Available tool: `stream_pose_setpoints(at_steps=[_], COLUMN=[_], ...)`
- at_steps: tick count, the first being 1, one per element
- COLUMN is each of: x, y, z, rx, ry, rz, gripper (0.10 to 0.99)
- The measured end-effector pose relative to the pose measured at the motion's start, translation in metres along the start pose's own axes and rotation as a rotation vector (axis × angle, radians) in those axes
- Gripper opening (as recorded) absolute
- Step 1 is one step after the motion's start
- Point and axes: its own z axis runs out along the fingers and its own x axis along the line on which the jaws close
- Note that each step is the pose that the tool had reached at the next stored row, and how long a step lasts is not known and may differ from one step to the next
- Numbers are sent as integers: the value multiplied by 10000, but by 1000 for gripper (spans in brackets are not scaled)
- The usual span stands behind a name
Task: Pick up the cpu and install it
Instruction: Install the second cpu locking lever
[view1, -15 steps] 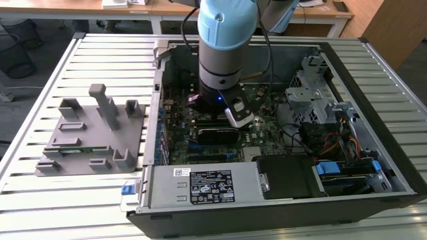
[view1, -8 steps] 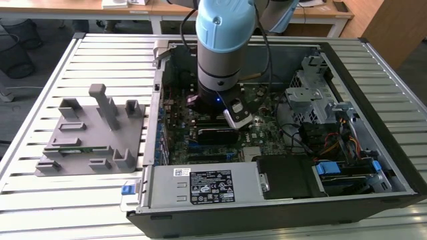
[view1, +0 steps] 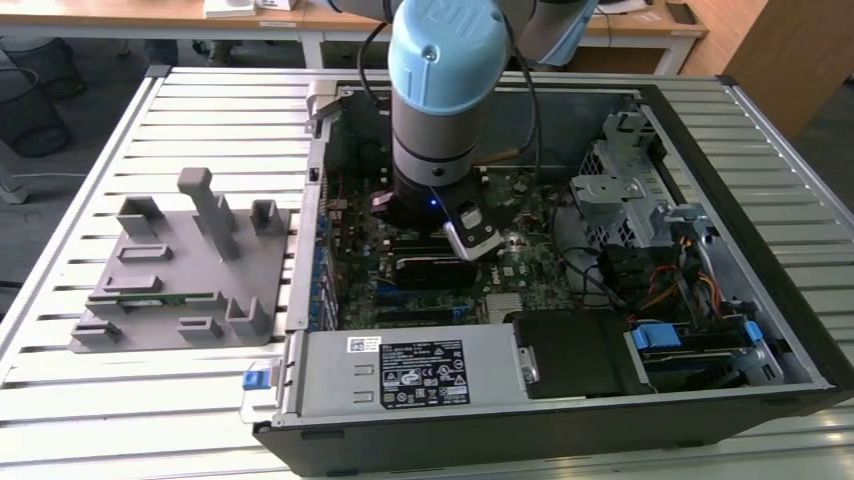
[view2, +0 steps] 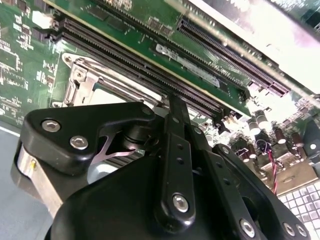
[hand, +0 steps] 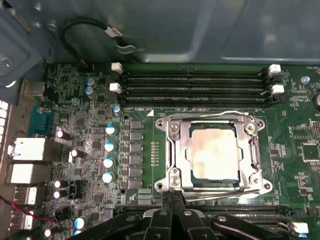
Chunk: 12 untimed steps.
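The cpu (hand: 212, 152), a flat square chip with a pale silvery top, lies inside the metal socket frame (hand: 172, 150) on the green motherboard (hand: 140, 125). In the first wrist view my gripper (hand: 172, 197) stands at the edge of that frame, just beside the cpu. Its two black fingers are pressed together, and nothing shows between them. In the second wrist view the fingers (view2: 175, 120) point down at the same socket frame (view2: 80, 82). In the exterior view the arm (view1: 441, 110) reaches straight down into the open computer case (view1: 747, 150) over the middle of the board.
Black memory slots (hand: 195, 85) run along one side of the socket, and another row (hand: 240, 207) runs along the gripper's side. A drive cage and cables (view1: 641, 200) fill the case at the exterior view's right. A grey parts holder (view1: 187, 270) stands at its left.
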Motion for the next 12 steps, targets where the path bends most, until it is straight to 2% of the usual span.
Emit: stream_pose_setpoints(at_steps=[2,12], x=[8,37], y=[-2,-12], z=[8,44], rx=[-72,-241], ry=[1,3], rz=[0,1], gripper=[106,106])
